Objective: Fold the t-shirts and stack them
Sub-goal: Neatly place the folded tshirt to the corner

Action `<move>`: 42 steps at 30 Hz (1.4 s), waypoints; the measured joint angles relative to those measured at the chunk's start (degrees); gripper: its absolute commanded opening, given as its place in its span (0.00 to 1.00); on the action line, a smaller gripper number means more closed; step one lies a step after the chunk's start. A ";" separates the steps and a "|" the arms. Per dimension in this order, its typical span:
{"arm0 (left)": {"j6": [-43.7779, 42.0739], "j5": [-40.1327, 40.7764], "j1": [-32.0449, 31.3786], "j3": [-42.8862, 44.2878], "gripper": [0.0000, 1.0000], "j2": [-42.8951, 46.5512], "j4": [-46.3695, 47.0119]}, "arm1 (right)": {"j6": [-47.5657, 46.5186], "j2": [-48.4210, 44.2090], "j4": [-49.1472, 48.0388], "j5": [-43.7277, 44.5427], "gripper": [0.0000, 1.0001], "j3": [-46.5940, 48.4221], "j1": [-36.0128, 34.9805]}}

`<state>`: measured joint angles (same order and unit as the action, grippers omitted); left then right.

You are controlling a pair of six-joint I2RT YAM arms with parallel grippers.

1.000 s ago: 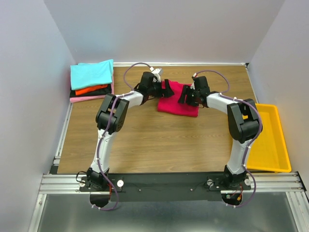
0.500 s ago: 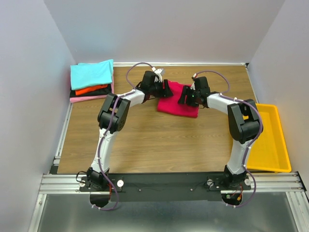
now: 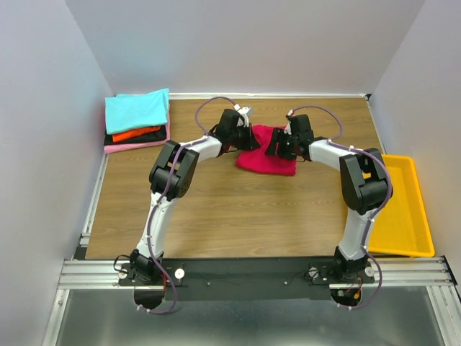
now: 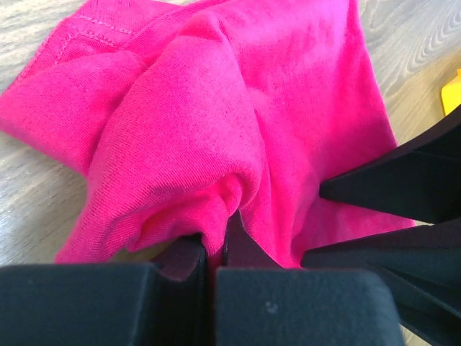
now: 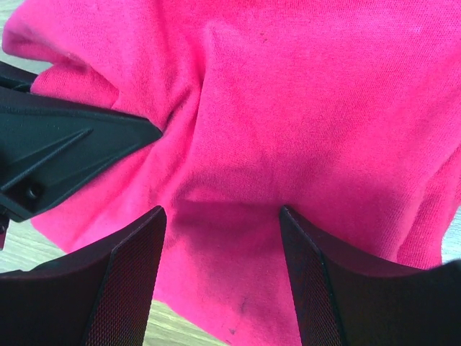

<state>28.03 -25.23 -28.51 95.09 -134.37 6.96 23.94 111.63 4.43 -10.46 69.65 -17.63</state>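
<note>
A folded crimson t-shirt [image 3: 269, 157] [image 4: 216, 108] [image 5: 310, 108] lies on the wooden table at the back middle. My left gripper [image 3: 245, 137] [image 4: 216, 241] is at the shirt's left edge, shut on a bunched fold of the cloth. My right gripper [image 3: 278, 148] [image 5: 223, 223] hovers over the shirt's right part, open, its fingers [image 5: 122, 281] spread above the cloth with nothing between them. At the back left stands a stack of folded t-shirts: cyan [image 3: 137, 109] on top, then orange-red [image 3: 137, 133], black [image 3: 115, 138] and pink [image 3: 130, 147].
A yellow plastic bin [image 3: 403, 209] sits at the table's right edge. Grey walls close in the back and both sides. Bare wooden tabletop [image 3: 238, 209] stretches between the shirt and the arm bases.
My left gripper has closed from wide open onto the shirt's left edge and shifted slightly right. The right gripper has stayed in place, still open.
</note>
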 measured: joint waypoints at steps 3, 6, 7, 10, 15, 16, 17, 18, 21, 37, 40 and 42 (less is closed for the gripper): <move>-0.59 0.22 0.22 -0.66 0.00 0.37 0.04 | -0.02 -0.26 0.02 -0.31 0.74 -0.31 0.00; -2.27 1.90 0.87 -1.99 0.00 2.25 -2.03 | -0.02 -1.36 0.94 -0.83 0.75 -1.01 -0.02; -2.89 2.43 1.07 -2.14 0.00 2.84 -2.91 | -0.04 -1.81 1.53 -0.92 0.75 -1.27 -0.07; -6.10 5.01 1.55 -2.01 0.00 5.05 -6.75 | -0.11 -3.96 3.72 -0.98 0.78 -1.88 -0.17; -12.26 9.49 3.26 1.84 0.00 6.54 -14.53 | -1.07 -9.38 6.34 -0.39 0.84 -1.88 -0.31; -13.18 10.23 3.67 2.23 0.00 6.78 -15.50 | -1.25 -10.29 6.45 -0.22 0.84 -1.84 -0.28; -14.56 11.45 4.24 2.62 0.00 7.23 -17.18 | -1.36 -11.28 6.58 -0.04 0.84 -1.77 -0.26; -15.10 12.07 4.63 2.62 0.00 7.63 -17.92 | -1.55 -12.52 6.86 0.15 0.84 -1.64 -0.11; -17.07 14.62 6.01 2.62 0.00 8.96 -20.87 | -1.75 -14.71 7.10 0.35 0.84 -1.36 0.48; -25.44 31.41 10.45 8.46 0.00 14.32 -32.00 | -2.16 -21.33 7.52 0.42 0.84 -3.26 3.13; -26.62 32.61 11.52 12.17 0.00 14.23 -34.67 | -2.16 -21.33 7.48 0.42 0.84 -3.85 3.13; -27.47 33.75 12.46 16.41 0.00 13.66 -37.11 | -2.16 -21.33 7.41 0.42 0.84 -4.26 3.13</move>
<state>0.56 8.51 -16.05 111.50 -120.70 -30.15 21.78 90.30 11.84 -10.04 65.39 -14.50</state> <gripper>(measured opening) 0.054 0.836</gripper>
